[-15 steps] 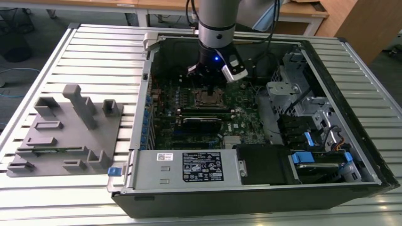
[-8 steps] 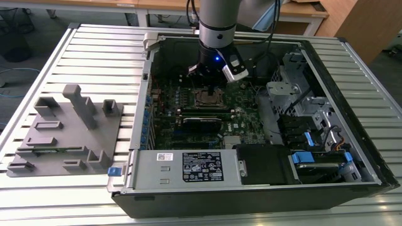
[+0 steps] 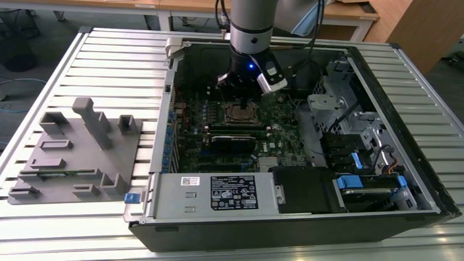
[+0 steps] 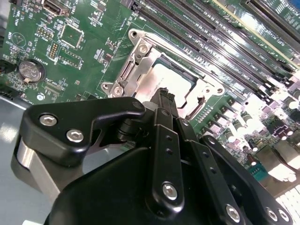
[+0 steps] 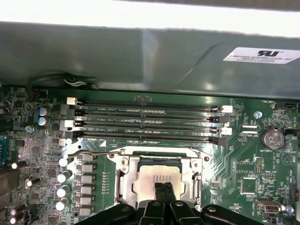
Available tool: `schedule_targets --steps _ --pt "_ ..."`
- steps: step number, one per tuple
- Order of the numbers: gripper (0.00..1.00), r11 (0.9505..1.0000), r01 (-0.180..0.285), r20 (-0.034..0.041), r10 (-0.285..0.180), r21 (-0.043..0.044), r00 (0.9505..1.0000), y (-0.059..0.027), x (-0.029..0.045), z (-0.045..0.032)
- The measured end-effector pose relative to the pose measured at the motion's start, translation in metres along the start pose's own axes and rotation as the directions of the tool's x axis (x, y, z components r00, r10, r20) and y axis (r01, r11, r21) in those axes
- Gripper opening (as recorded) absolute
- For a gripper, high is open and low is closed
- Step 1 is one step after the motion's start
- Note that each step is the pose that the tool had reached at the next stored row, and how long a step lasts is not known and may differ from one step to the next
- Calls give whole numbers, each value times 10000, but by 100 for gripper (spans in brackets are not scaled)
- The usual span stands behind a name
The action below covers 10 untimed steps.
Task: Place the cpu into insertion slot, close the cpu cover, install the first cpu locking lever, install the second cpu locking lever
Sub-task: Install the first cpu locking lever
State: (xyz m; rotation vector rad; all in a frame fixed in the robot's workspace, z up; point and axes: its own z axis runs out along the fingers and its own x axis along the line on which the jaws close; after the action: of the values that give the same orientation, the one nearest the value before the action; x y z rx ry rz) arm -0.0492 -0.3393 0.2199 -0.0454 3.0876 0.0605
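My gripper (image 3: 242,97) hangs inside the open computer case, right over the insertion slot (image 3: 242,113) on the green motherboard. In both wrist views its black fingertips (image 5: 163,188) are shut together with nothing between them, just above or touching the cpu (image 5: 157,176), whose dull silver top (image 4: 172,80) lies in the slot. The silvery cpu cover (image 5: 124,177) lies flat around the chip as a frame (image 4: 139,50). A thin metal locking lever (image 5: 91,151) runs along the board beside the socket; whether it is latched I cannot tell.
Long black memory slots (image 5: 150,124) run just beyond the socket, and a coin battery (image 5: 270,138) sits to one side. The case walls, a drive cage (image 3: 340,109) and the power supply (image 3: 217,193) hem the board in. A grey fixture block (image 3: 73,152) lies at the exterior view's left.
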Motion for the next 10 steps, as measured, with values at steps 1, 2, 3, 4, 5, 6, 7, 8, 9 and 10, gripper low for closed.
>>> schedule_targets --steps 1,2,3,4,5,6,7,8,9,10 --pt "11 10000 0 0 0 1 10000 1 -1 -20" --pt "11 10000 0 0 0 1 10000 1 -2 -41" --pt "11 10000 0 0 0 0 10000 2 -3 -63" --pt "11 10000 0 0 0 0 10000 3 -4 -88" --pt "11 10000 0 0 0 1 10000 4 -6 -116" --pt "11 10000 0 -1 0 2 10000 5 -7 -147" --pt "11 10000 0 0 0 0 10000 6 -9 -174" --pt "11 10000 0 -1 0 1 10000 7 -10 -197" --pt "11 10000 0 0 0 1 10000 8 -12 -225" --pt "11 10000 0 0 0 0 10000 9 -13 -252"
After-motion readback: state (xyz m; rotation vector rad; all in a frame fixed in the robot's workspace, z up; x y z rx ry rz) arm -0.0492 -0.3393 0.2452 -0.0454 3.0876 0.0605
